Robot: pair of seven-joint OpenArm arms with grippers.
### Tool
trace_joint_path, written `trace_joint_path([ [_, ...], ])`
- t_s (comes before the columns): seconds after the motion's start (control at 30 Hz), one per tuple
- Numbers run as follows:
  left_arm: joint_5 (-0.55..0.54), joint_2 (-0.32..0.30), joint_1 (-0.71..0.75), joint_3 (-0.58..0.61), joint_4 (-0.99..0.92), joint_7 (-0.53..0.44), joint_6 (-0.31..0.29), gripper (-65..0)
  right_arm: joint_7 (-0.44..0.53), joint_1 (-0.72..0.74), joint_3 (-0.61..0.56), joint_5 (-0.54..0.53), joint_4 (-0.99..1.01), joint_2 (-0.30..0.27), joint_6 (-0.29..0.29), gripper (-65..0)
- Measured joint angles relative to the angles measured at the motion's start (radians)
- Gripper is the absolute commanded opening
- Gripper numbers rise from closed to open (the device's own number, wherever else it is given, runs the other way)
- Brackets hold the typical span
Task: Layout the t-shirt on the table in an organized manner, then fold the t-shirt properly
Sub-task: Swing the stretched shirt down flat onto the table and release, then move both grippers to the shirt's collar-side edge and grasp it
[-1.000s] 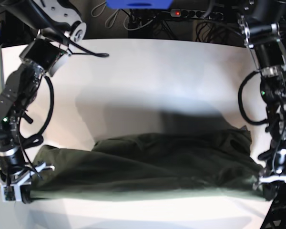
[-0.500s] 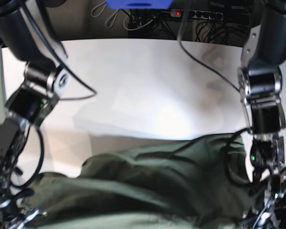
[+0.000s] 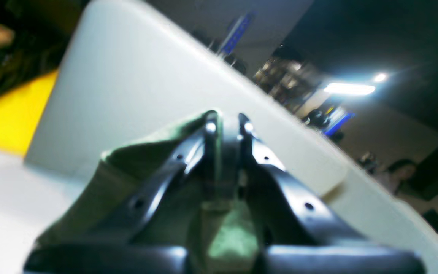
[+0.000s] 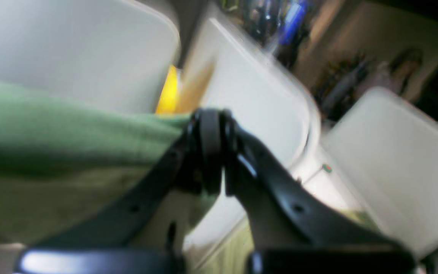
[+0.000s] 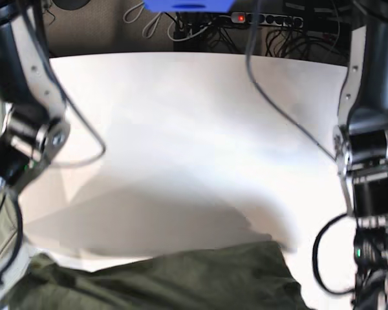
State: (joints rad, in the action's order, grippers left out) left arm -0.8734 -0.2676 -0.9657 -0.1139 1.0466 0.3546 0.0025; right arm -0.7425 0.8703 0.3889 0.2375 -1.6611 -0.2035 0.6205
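Below base view, t-shirt [image 5: 181, 278] cut off, both wrist views blurred

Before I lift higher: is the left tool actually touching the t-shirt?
Touching. In the left wrist view the left tool is shut with the t-shirt's green cloth pinched between its tips and draping down around them.

Along the top of my base view I see a dark floor strewn with cables [image 5: 181, 29], a black power strip [image 5: 265, 19] with a red light, and a blue object [image 5: 187, 5] at the top edge. My left wrist view shows a yellow patch [image 3: 10, 114] at left and a bright ceiling light [image 3: 348, 88] upper right; a blurred person [image 3: 397, 173] sits at right
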Motion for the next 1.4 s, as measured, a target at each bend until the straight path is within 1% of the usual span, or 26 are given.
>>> trace_joint_path([
  [0.1, -0.004, -0.014, 0.135, -0.006, 0.052, -0.005, 0.02, -64.8, -0.012, -0.172, 0.011, -0.064, -0.095, 0.008, 0.003, -65.0],
  [0.13, -0.004, -0.01, 0.187, -0.005, 0.086, 0.003, 0.021, -64.8, -0.01, -0.225, 0.011, -0.069, -0.121, 0.023, 0.001, -65.0],
  [0.2, -0.014, -0.005, 0.288, -0.011, 0.17, 0.074, 0.011, -64.8, 0.006, -0.332, 0.013, -0.083, -0.179, 0.062, -0.003, -65.0],
  [0.23, -0.021, -0.001, 0.325, -0.028, 0.2, 0.107, 0.009, -64.8, 0.011, -0.377, 0.014, -0.092, -0.195, 0.073, 0.002, -65.0],
  [0.3, -0.042, 0.003, 0.416, -0.088, 0.261, 0.153, -0.003, -64.8, 0.023, -0.472, 0.036, -0.095, -0.218, 0.106, 0.008, -65.0],
  [0.37, -0.053, -0.004, 0.526, -0.152, 0.31, 0.177, 0.002, -64.8, 0.031, -0.558, 0.077, -0.112, -0.217, 0.14, 0.008, -65.0],
  [0.43, -0.053, -0.011, 0.652, -0.207, 0.357, 0.214, 0.015, -64.8, 0.074, -0.634, 0.105, -0.154, -0.21, 0.146, 0.008, -65.0],
  [0.5, -0.064, -0.006, 0.77, -0.261, 0.414, 0.247, 0.016, -64.8, 0.108, -0.687, 0.124, -0.19, -0.209, 0.149, 0.006, -65.0],
  [0.6, -0.084, 0.004, 0.911, -0.37, 0.505, 0.306, 0.012, -64.8, 0.129, -0.74, 0.142, -0.22, -0.209, 0.146, 0.01, -65.0],
  [0.67, -0.095, 0.0, 0.969, -0.433, 0.542, 0.33, 0.01, -64.8, 0.127, -0.756, 0.158, -0.217, -0.209, 0.142, 0.008, -65.0],
  [0.77, -0.097, 0.007, 1.037, -0.478, 0.575, 0.383, 0.008, -64.8, 0.133, -0.774, 0.164, -0.22, -0.211, 0.129, 0.008, -65.0],
  [0.8, -0.097, 0.016, 1.058, -0.486, 0.581, 0.407, 0.005, -64.8, 0.143, -0.788, 0.161, -0.224, -0.212, 0.129, 0.008, -65.0],
  [0.97, -0.096, 0.087, 1.128, -0.503, 0.599, 0.474, 0.005, -64.6, 0.129, -0.863, 0.16, -0.22, -0.211, 0.131, 0.008, -65.0],
  [1.13, -0.097, 0.119, 1.161, -0.505, 0.603, 0.515, 0.003, -64.5, 0.141, -0.892, 0.158, -0.22, -0.182, 0.132, 0.008, -65.0],
  [1.17, -0.096, 0.123, 1.166, -0.505, 0.603, 0.538, 0.003, -64.5, 0.134, -0.893, 0.158, -0.22, -0.167, 0.132, 0.008, -63.5],
  [1.2, -0.096, 0.127, 1.17, -0.505, 0.603, 0.559, 0.002, -64.5, 0.123, -0.896, 0.158, -0.219, -0.155, 0.131, 0.008, -60.7],
  [1.23, -0.096, 0.131, 1.17, -0.505, 0.603, 0.571, 0.002, -64.5, 0.128, -0.899, 0.158, -0.22, -0.141, 0.131, 0.008, -57.4],
  [1.33, -0.097, 0.133, 1.167, -0.505, 0.603, 0.637, 0.0, -64.5, 0.126, -0.928, 0.155, -0.219, -0.124, 0.106, 0.008, -45.0],
  [1.4, -0.097, 0.133, 1.167, -0.505, 0.603, 0.667, 0.0, -64.5, 0.131, -0.944, 0.163, -0.217, -0.125, 0.1, 0.008, -38.7],
])
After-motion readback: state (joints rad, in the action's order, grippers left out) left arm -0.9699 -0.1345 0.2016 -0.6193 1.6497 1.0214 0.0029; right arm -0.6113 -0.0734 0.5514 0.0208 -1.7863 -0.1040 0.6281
